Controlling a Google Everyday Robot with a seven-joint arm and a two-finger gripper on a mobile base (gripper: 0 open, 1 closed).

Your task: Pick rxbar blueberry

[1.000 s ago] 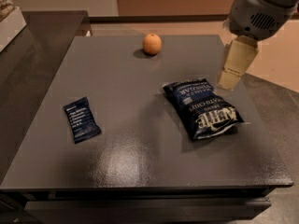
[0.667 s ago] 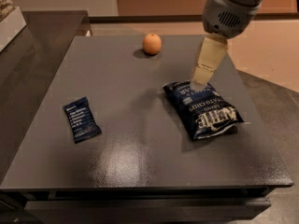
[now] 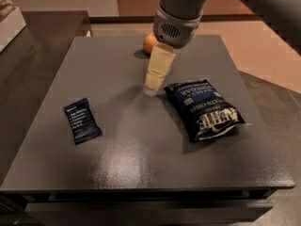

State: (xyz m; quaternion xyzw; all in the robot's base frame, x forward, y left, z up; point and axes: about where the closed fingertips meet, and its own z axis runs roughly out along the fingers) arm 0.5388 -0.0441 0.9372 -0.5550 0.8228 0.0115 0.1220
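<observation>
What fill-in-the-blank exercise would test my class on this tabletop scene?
On the dark grey table, the small flat navy-blue bar wrapper lies near the ___ edge.
The cream claw hangs between it and the puffy dark-blue chip bag, closer to the ___.
The round ___ fruit sits farthest back.
Missing: left; bag; orange.

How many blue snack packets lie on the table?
2: the snack bar near the left edge, the chip bag right of centre. The pincer hovers between them.

the grey arm (image 3: 181,13) enters from above, its pale pincer (image 3: 152,87) pointing down and slightly left, mid-scene.
</observation>
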